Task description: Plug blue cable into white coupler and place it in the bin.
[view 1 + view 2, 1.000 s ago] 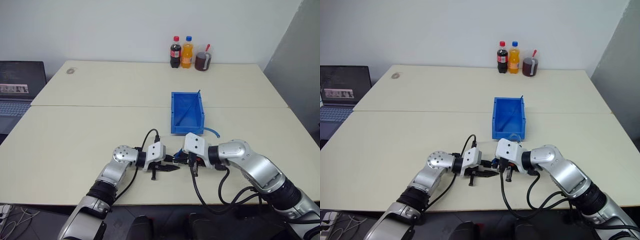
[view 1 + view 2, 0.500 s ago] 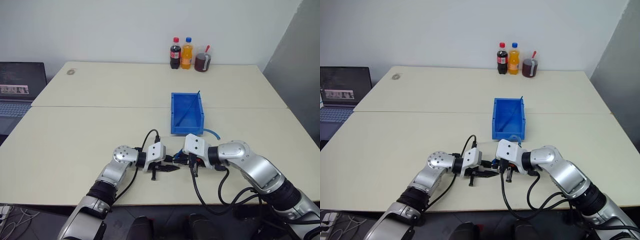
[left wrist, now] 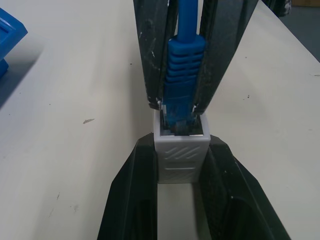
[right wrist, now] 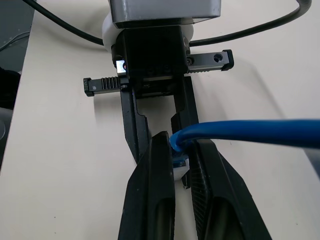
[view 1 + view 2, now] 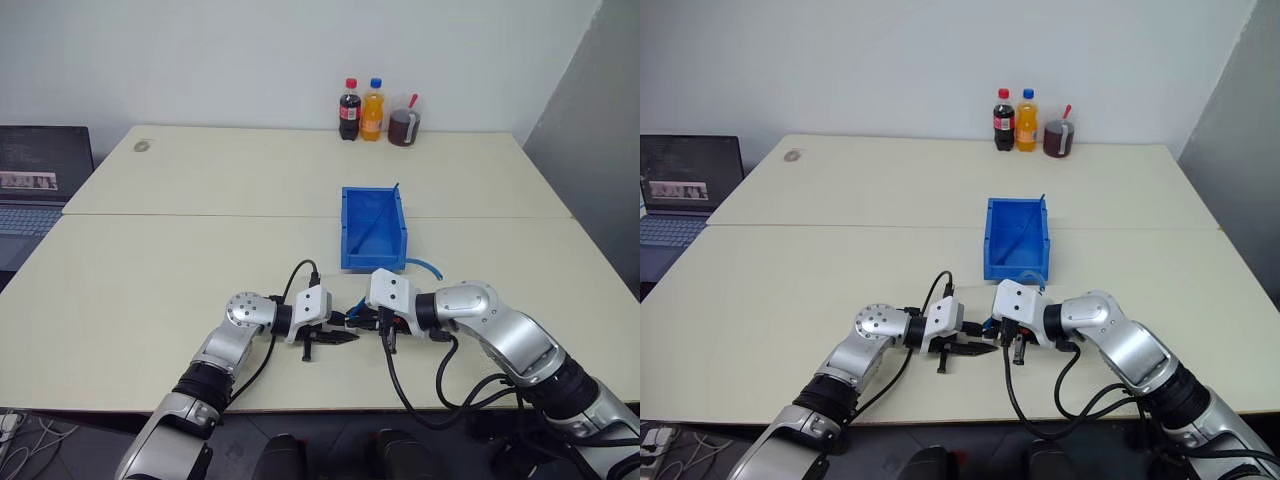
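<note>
Gripping the white coupler (image 3: 181,150), the left claw (image 3: 181,165) was seen clamped. The blue cable (image 3: 184,65) plug was pinched by the right claw (image 4: 181,162), seated in the coupler's socket above the worktop (image 5: 150,290).

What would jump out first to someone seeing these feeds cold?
The two claws meeting tip to tip near the table's front edge: the left claw is shut on the white coupler, and the right claw is shut on the blue cable, whose plug sits in the coupler's socket. Just beyond them stands the bright blue bin, with three drink containers at the far edge.
</note>
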Controlling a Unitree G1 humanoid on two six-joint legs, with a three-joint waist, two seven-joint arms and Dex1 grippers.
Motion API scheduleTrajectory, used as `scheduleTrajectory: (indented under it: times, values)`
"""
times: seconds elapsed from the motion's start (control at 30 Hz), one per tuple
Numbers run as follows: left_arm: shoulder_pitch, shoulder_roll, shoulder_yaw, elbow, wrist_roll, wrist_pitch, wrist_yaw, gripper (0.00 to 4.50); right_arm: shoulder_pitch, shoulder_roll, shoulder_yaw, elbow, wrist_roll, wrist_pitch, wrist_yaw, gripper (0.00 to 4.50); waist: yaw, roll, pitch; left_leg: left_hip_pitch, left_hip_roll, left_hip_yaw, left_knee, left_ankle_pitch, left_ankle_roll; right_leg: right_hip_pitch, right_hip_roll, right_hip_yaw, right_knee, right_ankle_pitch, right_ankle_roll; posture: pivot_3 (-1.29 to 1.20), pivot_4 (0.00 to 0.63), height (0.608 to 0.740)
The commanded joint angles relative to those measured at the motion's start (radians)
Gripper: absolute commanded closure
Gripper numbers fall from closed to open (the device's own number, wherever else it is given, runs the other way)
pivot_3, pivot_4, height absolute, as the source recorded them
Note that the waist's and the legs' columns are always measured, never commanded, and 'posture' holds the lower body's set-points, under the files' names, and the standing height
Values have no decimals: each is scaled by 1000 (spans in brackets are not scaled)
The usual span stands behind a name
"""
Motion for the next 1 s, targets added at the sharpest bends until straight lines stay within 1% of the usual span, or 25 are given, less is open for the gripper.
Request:
scheduleTrajectory:
  times: [0.03, 0.13, 0.2, 0.23, 0.3, 0.37, 0.4, 0.47, 0.53, 0.6, 0.67, 0.73, 0.83, 1.0]
  values:
    - [-17, -11, -4, -54, -25, -41, -12, 3716, 69, -31, 92, 245, -135, 82, -31, 4321, 0, 0, -1, 0, 0, 0, 0, 0, 0, 0, 0, 0, 0, 0, 0, 0, 150, 740]
    - [-16, -7, -2, -55, -28, -38, -16, 3716, 69, -28, 74, 239, -128, 83, -37, 4321, -1, -1, -1, 1, 0, 0, -1, 0, 0, -1, 0, 1, 0, 0, 0, 0, 150, 740]
    - [-18, 0, 2, -57, -34, -33, -24, 3015, 67, -27, 47, 218, -113, 91, -45, 4321, -1, -1, -1, 1, 1, 0, -1, 0, 0, -1, -1, 1, 0, 0, -1, 0, 150, 740]
    - [-18, 5, 4, -59, -39, -27, -31, 2894, 66, -27, 34, 207, -105, 95, -48, 4321, -1, -1, -1, 1, 1, 0, -1, 0, 0, -1, -1, 1, 0, 0, -1, 0, 150, 740]
    - [-15, 21, 14, -73, -48, -15, -40, 2342, 65, -21, -7, 173, -83, 122, -62, 4321, 0, 0, -1, 1, 1, -1, -2, 0, 0, -1, -2, 1, -1, -1, -1, 0, 150, 740]
    - [-6, 43, 32, -101, -62, 3, -39, 1915, 67, -11, -63, 123, -48, 164, -79, 4321, 0, -1, -1, 0, 1, 0, -2, 0, 0, -1, -3, 1, -2, -1, -2, 0, 150, 740]
    - [1, 58, 43, -123, -74, 17, -39, 1766, 70, -3, -98, 88, -21, 198, -90, 4321, 1, -1, -1, 0, 2, 0, -2, 0, 0, -1, -3, 1, -2, -1, -2, 0, 150, 740]
    - [13, 85, 70, -179, -109, 71, -28, 1231, 72, 9, -166, 14, 33, 274, -107, 4321, 1, -1, 0, -2, 1, 0, -2, 0, 0, -1, -6, 1, -2, -1, -1, 0, 150, 740]
    - [20, 109, 95, -232, -139, 126, -13, 859, 67, 20, -228, -50, 85, 352, -124, 4321, 4, -1, 4, -4, 1, 0, -2, 0, 0, -1, -8, 1, -2, -2, -1, 0, 150, 740]
    - [20, 140, 131, -299, -172, 195, 7, 423, 32, 40, -311, -109, 156, 457, -142, 4321, 5, -1, 6, -6, -1, 0, -3, 0, 0, -1, -8, 1, -3, -2, 0, 0, 150, 740]
    - [14, 156, 168, -371, -212, 276, 42, 39, -25, 81, -405, -124, 230, 563, -166, 4321, 4, -1, 13, -11, -1, -1, -2, 0, 0, -4, -8, 1, -3, -2, 3, 0, 150, 740]
    - [4, 161, 198, -440, -247, 345, 84, 39, -108, 122, -490, -83, 283, 650, -188, 4321, 3, 1, 17, -18, -1, -1, -1, 0, 0, -10, -8, -1, -3, 2, 9, 0, 150, 740]
    - [-14, 150, 233, -520, -288, 437, 161, 39, -253, 168, -587, 66, 318, 717, -217, 4321, 1, 3, 24, -28, -2, -1, 1, 0, 0, -20, -6, -2, 0, 4, 11, 0, 150, 740]
    - [-1, 103, 256, -583, -290, 487, 301, 39, -456, 184, -626, 376, 299, 654, -214, 4321, 1, 2, 26, -29, -3, -1, -1, 0, 0, -21, -3, -3, -2, 6, 6, 0, 150, 740]
